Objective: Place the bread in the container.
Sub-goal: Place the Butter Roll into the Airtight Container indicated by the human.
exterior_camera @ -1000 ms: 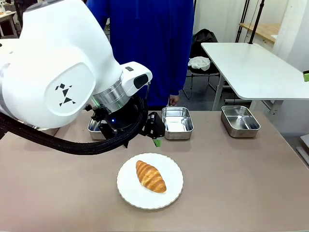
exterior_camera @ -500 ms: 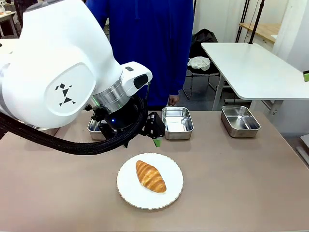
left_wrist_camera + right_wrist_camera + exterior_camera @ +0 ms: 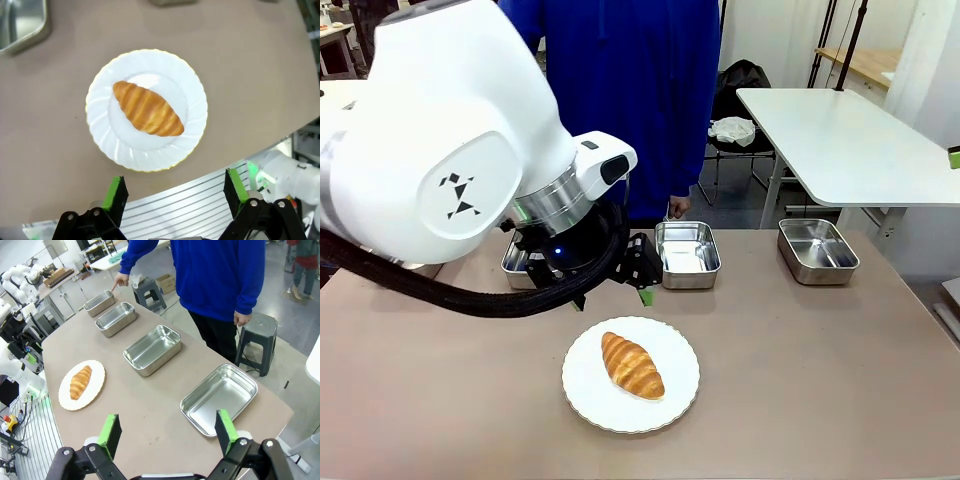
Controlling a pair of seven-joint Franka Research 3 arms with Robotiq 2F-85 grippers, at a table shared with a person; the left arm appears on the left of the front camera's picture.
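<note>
Right wrist view: four pans (image 3: 150, 347), one bread (image 3: 80, 382) on one plate (image 3: 96, 380); left gripper (image 3: 175, 189) and right gripper (image 3: 167, 428) both spread, empty.

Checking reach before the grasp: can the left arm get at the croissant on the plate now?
Probably yes: its fingers stand open, looking down at the croissant, which lies alone on the white plate; nothing sits between them.

Bright, even overhead light leaves only faint, soft shadows on the bench (image 3: 820, 380). Glare whitens the plate (image 3: 150, 75) toward 12 o'clock; both wrist views bow at their edges.
</note>
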